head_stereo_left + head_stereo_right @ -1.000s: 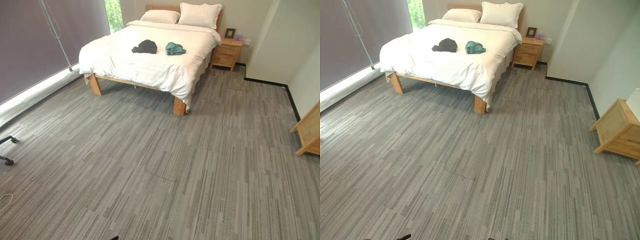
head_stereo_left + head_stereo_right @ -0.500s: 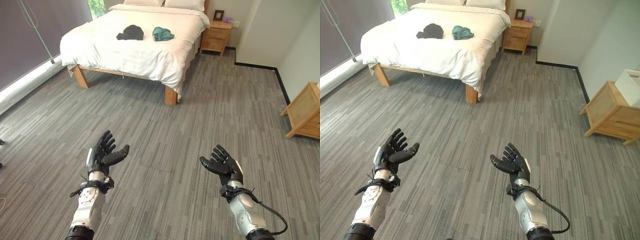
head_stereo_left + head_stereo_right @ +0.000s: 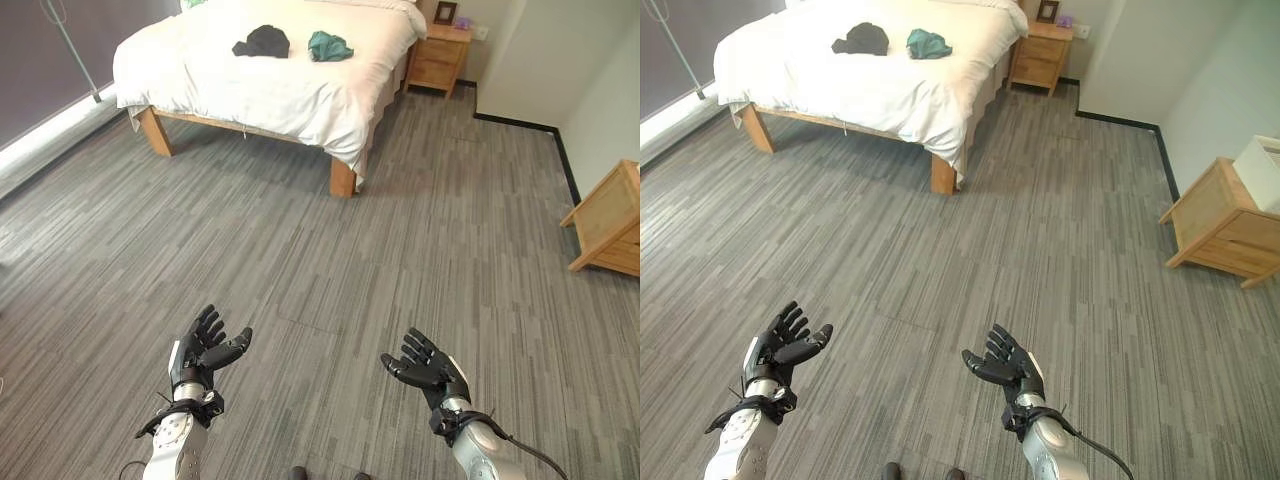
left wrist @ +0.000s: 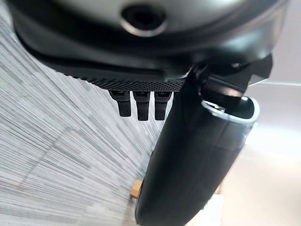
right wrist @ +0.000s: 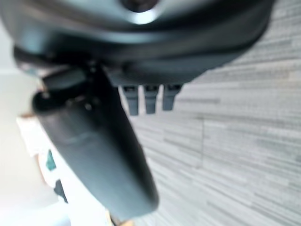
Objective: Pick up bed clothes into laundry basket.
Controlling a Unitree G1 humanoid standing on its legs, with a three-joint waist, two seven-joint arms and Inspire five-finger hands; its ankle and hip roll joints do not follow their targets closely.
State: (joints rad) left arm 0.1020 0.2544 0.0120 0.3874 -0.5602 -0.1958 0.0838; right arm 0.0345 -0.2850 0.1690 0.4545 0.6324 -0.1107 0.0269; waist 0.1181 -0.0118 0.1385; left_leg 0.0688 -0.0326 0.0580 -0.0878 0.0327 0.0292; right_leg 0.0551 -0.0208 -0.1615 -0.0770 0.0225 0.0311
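— What did the arms look like?
— Silver-grey shells, each ending in a dark hand: the left hand (image 3: pixel 203 349) and the right hand (image 3: pixel 428 369) were both black, with slim segmented fingers (image 3: pixel 207 322).
— Anything at the wrists?
— Black straps banded each one.
— And up close?
— A glossy dark thumb (image 4: pixel 193 169), beside blocky fingertips (image 4: pixel 139 106).

bare grey floor (image 3: pixel 330 260) runs to the bed (image 3: pixel 250 90); wooden cabinet (image 3: pixel 1220 225) stands far right.
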